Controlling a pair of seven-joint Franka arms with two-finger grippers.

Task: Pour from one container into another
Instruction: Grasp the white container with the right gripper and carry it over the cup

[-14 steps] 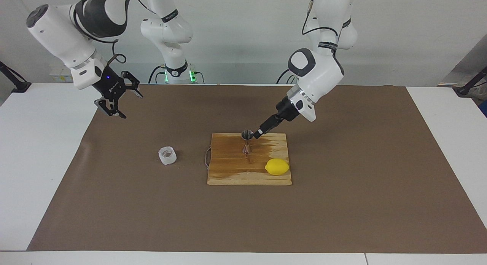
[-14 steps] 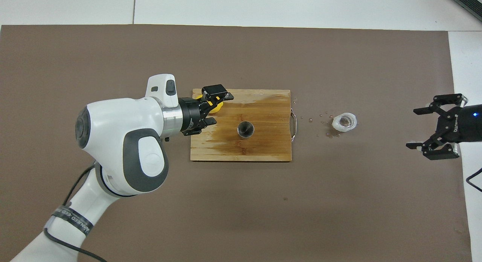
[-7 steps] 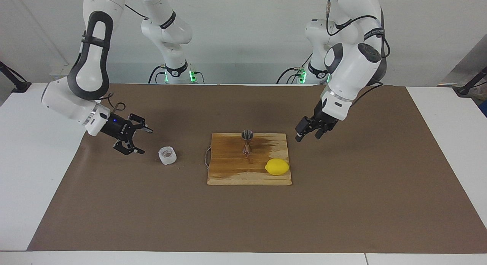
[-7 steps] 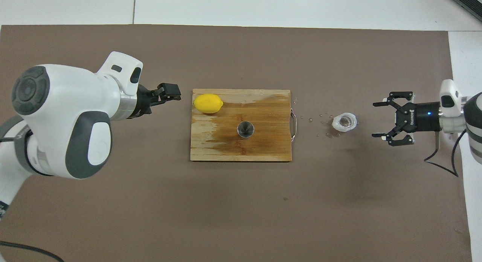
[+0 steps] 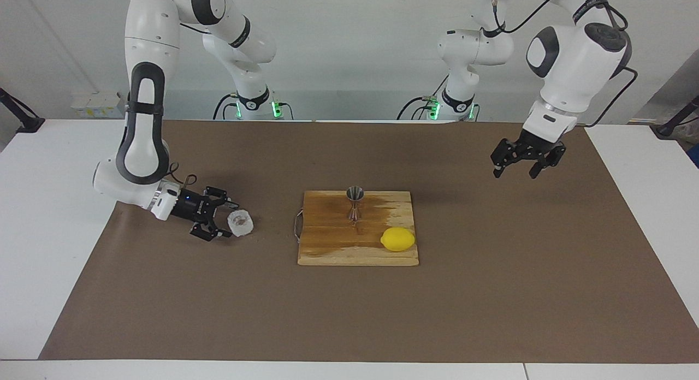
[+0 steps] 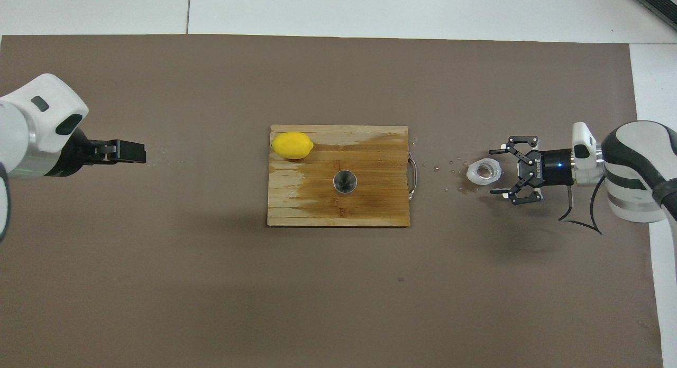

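The squat whitish cup stands on the brown mat, toward the right arm's end. My right gripper reaches low and slanting down beside it, open, with its fingertips either side of the cup's edge. The metal jigger stands upright on the wooden board, mouth up. My left gripper is open and empty, raised over the mat toward the left arm's end.
A lemon lies on a board corner farther from the robots. The board has a dark wet patch and a wire handle. Small droplets dot the mat between board and cup.
My right gripper came down and moved in to the cup. My left gripper drew back from the jigger, off the board, out toward the left arm's end.
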